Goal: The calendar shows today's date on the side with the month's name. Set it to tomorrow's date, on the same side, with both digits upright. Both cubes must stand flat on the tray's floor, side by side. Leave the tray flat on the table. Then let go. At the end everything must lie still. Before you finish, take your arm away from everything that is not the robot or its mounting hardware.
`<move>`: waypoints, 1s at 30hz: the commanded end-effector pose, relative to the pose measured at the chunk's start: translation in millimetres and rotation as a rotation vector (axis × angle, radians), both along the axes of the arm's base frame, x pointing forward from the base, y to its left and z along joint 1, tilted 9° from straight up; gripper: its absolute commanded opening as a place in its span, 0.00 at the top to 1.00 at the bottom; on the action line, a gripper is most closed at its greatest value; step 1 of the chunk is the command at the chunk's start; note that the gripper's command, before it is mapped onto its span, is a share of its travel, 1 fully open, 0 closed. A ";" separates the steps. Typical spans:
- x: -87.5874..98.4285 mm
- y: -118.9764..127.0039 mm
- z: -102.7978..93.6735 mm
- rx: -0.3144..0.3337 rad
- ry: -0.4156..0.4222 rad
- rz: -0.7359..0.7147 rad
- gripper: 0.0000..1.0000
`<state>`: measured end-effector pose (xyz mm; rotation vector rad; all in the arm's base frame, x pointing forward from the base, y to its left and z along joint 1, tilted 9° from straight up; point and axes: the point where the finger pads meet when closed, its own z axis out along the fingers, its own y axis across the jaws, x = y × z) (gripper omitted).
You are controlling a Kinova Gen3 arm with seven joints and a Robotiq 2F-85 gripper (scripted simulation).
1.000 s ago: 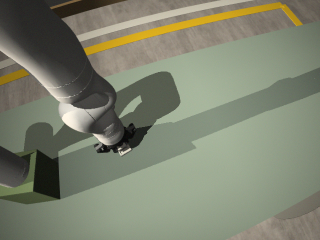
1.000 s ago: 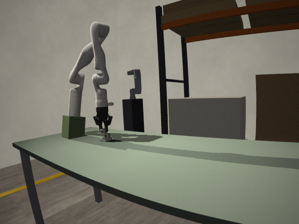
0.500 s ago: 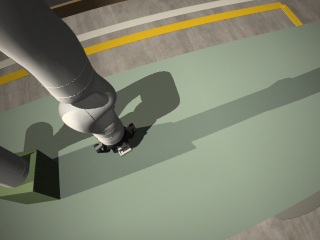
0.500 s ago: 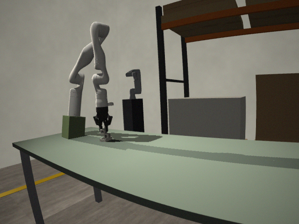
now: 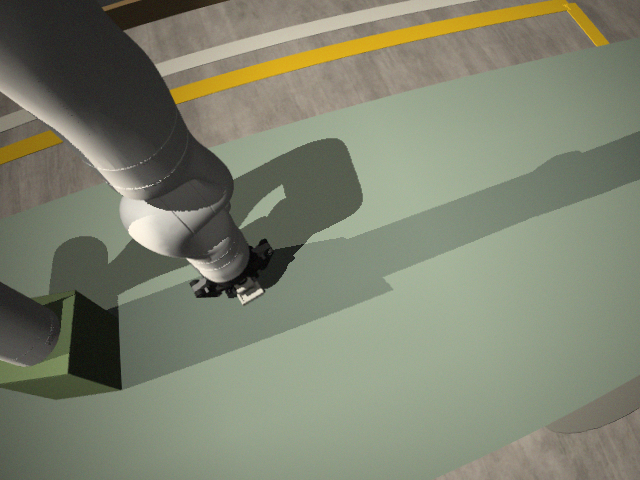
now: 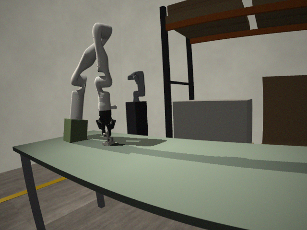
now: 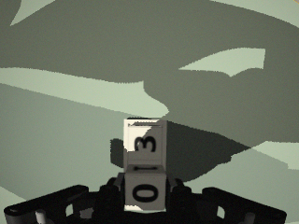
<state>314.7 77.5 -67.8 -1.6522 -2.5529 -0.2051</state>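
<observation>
Calendar [image 5: 251, 292] [image 6: 108, 143] [image 7: 146, 151] on desk [image 5: 392, 382] [image 6: 188, 180] [image 7: 42, 126], toward left end in exterior view, nearer far edge than front edge; well apart from front left corner. Green block [image 5: 95, 343] [image 6: 75, 130] near same far left corner. Gripper [image 5: 231, 285] [image 6: 106, 133] [image 7: 145, 183] points down, partly closed, fingers gripping cube marked 0 [image 6: 105, 135] [image 7: 145, 192]. Cube marked 3 [image 7: 145, 144] just beyond it in wrist view. Both digits sideways in wrist view. Month side: cannot read.
</observation>
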 end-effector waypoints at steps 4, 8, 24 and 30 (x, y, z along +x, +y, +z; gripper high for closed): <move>-0.6 -0.8 -4.1 0.001 0.003 0.006 0.72; 2.1 -1.0 -7.5 -0.002 -0.005 0.005 0.72; 1.0 1.1 -19.5 -0.002 -0.002 0.006 0.72; -0.8 3.1 -22.0 0.002 0.002 0.008 0.72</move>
